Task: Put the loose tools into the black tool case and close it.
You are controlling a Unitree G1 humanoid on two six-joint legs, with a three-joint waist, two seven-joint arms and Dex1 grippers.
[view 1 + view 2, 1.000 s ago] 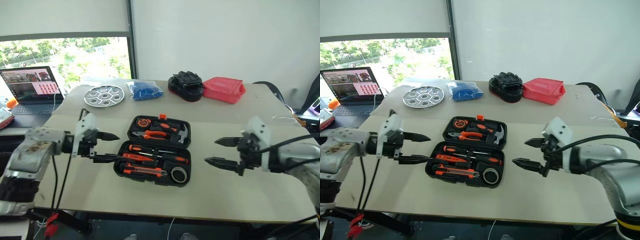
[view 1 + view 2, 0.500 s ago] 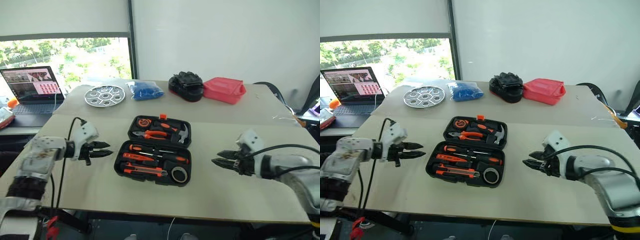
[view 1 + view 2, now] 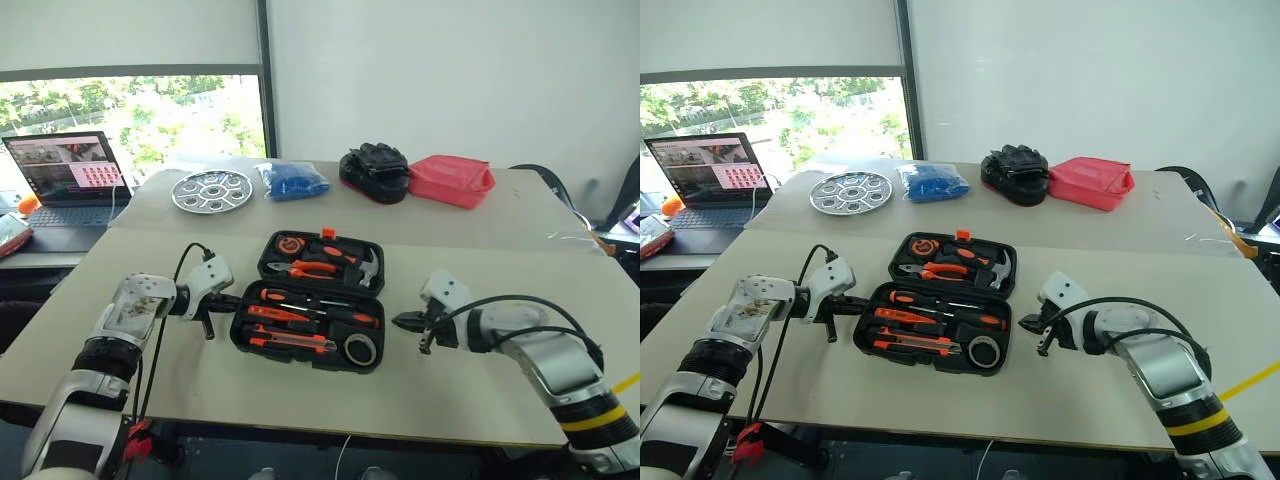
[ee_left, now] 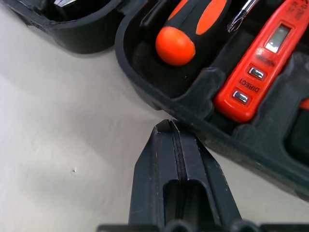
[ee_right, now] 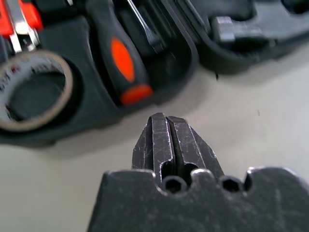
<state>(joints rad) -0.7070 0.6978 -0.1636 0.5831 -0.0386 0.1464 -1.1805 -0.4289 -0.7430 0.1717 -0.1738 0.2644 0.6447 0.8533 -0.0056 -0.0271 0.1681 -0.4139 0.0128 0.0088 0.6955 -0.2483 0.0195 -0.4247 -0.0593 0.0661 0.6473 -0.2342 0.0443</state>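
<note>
The black tool case (image 3: 296, 355) lies open on the table, both halves flat. Tools sit in its moulded slots: two long screwdrivers (image 3: 300, 297), a utility knife (image 3: 285, 340), a round tape measure (image 3: 346, 348), and an orange tester (image 4: 260, 67). My left gripper (image 3: 232, 299) is shut, its tip right at the left wall of the near half (image 4: 159, 92), beside a screwdriver handle (image 4: 186, 29). To the right of the case, my right gripper (image 3: 402, 320) is shut and low over the table. Its tip (image 5: 165, 121) stands a little short of the case wall and a screwdriver handle (image 5: 123, 63).
At the back of the table are a round silver tray (image 3: 209, 190), a blue bag (image 3: 292, 180), a lumpy black bundle (image 3: 374, 170) and a pinkish-red container (image 3: 452, 180). A laptop (image 3: 65, 180) stands on a side desk at far left.
Both grippers have shut from wide open. Both arms have dropped and moved inward, so the tips now sit at the left and right sides of the case.
</note>
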